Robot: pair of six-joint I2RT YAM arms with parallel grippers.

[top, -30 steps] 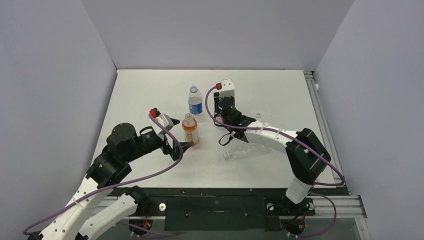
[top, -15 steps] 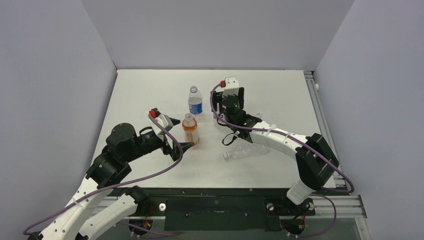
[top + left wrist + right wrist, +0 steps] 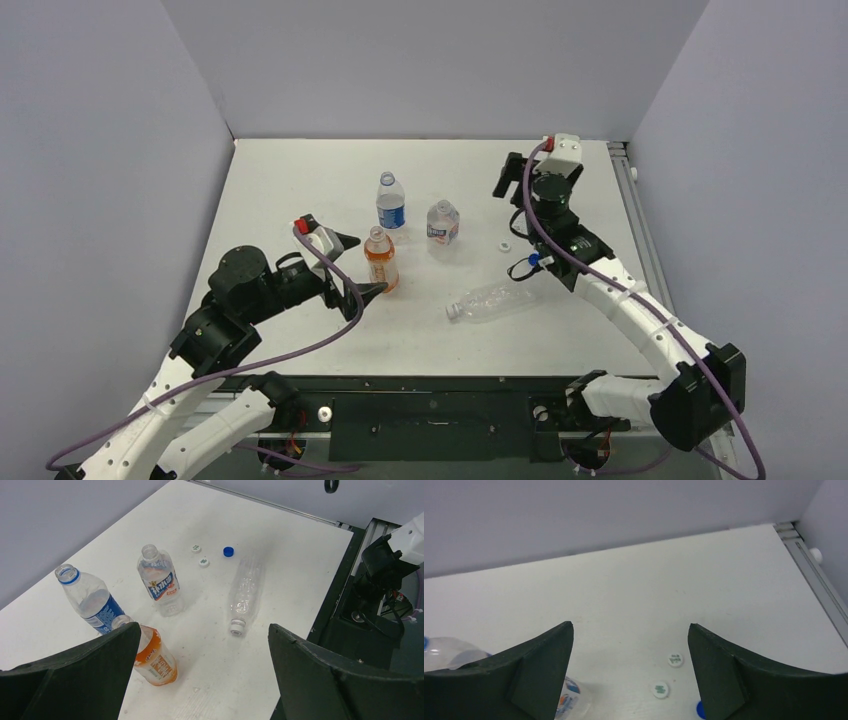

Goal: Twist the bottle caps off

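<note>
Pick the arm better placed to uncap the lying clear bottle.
Left. The left gripper, open, is nearer the bottle's white cap, which points leftward; the right gripper is far back, facing the wall.

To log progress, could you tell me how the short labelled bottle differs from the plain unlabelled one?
The short labelled bottle stands upright; the plain bottle lies on its side. The short one's neck is open; the plain one wears a white cap. Both are clear plastic.

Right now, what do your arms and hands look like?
The left arm and right arm are white with black joints, each trailing a purple cable. Each wrist carries a red-spotted white box. The left hand and right hand have dark wedge-shaped fingers.
</note>
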